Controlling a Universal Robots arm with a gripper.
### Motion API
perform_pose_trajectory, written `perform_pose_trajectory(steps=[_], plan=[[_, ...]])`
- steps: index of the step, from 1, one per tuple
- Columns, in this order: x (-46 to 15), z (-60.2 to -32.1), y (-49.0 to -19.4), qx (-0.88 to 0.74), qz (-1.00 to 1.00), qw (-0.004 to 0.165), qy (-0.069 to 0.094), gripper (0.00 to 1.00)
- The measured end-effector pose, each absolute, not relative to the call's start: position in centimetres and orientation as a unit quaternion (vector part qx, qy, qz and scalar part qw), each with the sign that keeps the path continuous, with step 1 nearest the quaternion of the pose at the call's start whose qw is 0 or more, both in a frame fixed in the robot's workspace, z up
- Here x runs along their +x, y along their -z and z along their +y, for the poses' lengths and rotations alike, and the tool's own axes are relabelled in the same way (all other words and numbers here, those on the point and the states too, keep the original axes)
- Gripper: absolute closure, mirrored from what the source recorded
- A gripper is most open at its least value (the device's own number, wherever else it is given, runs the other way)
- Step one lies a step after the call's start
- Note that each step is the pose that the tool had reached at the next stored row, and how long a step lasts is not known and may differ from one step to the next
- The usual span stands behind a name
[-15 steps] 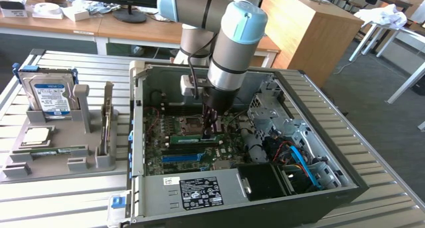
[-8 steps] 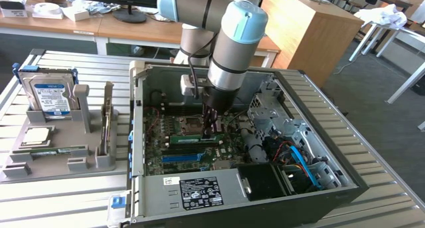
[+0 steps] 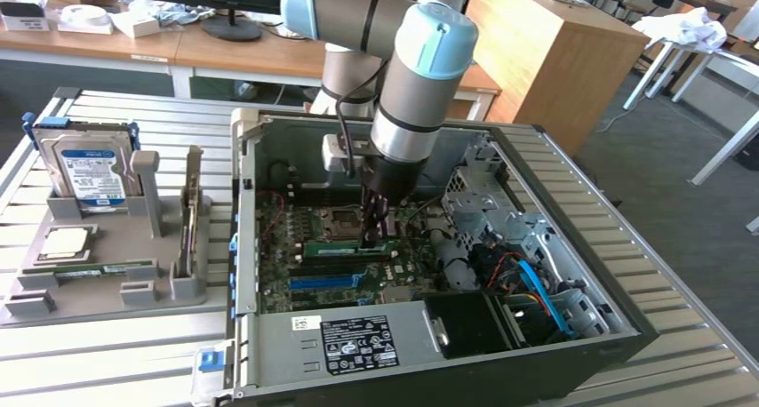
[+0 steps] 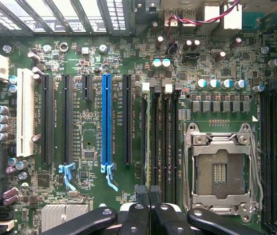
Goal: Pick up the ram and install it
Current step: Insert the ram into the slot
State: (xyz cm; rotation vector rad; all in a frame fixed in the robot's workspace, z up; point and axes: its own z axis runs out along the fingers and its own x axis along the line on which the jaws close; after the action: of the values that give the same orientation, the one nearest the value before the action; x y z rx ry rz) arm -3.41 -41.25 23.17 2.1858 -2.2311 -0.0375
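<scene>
The ram (image 3: 338, 245), a long green stick, stands on edge in a slot of the motherboard (image 3: 315, 274) inside the open computer case. My gripper (image 3: 379, 238) reaches straight down into the case. Its dark fingers are shut together at the ram's end towards the exterior view's right. Whether they press on its top edge or hover just above it, I cannot tell. In the wrist view the shut gripper (image 4: 149, 193) hangs over the row of black memory slots (image 4: 160, 142), beside the empty processor socket (image 4: 221, 169).
The case's metal walls (image 3: 243, 247) and its drive cage (image 3: 499, 203) with cables close in around the arm. On the exterior view's left, a grey holder (image 3: 178, 283) carries a hard drive (image 3: 85, 171), a square processor chip (image 3: 66, 240) and another green stick (image 3: 89, 269).
</scene>
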Motion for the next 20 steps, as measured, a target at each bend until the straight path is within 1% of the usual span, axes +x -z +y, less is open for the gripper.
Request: perform_pose_trajectory(steps=[20], plan=[[-3.35, -41.25, -23.17, 0.703, -0.711, 0.009, 0.012, 0.89]])
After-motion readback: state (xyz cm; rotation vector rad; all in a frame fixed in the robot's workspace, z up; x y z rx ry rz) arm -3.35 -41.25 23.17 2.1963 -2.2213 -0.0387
